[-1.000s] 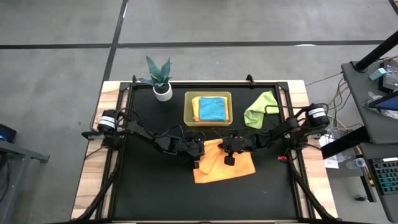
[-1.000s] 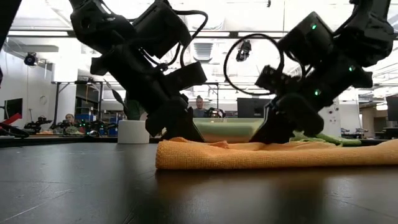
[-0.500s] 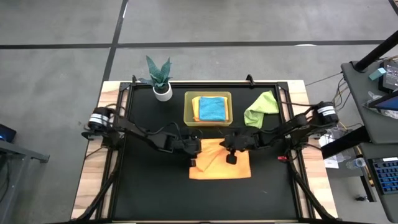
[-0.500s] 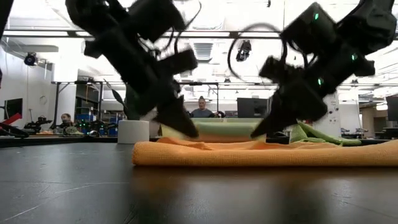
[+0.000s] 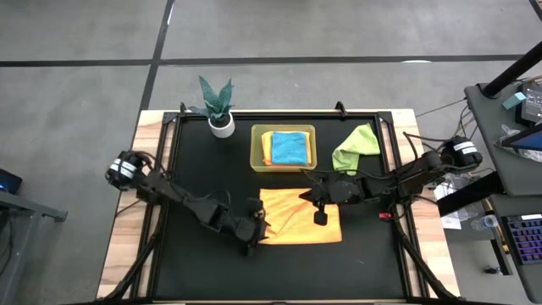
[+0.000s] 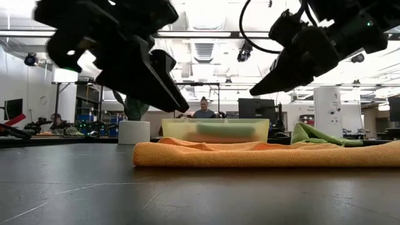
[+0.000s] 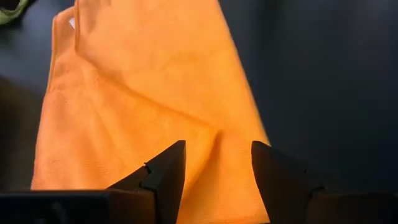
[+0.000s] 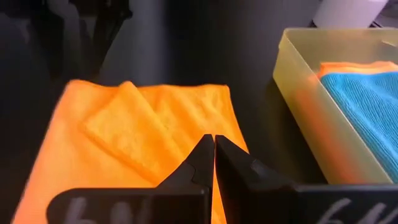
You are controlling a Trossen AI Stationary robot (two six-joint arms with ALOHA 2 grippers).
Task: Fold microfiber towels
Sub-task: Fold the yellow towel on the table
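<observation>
The left gripper [image 5: 257,230] hovers at the orange towel's [image 5: 298,217] left edge, its fingers [image 7: 166,174] parted and empty above the cloth. The folded orange towel lies flat mid-table, just in front of the yellow bin [image 5: 257,158] holding a teal towel [image 5: 289,148]. The right gripper [image 5: 320,218] hangs over the towel, pinched closed on nothing. A lime green towel [image 5: 355,147] lies crumpled beside the bin

Bright, even light falls from ceiling fixtures [image 6: 206,9] at 12 o'clock in the low view, where both arms show as motion-blurred silhouettes. The black desk [image 6: 187,194] carries a soft sheen. Wrist views blur the near jaws; the orange towel [image 7: 143,118] is evenly lit.
</observation>
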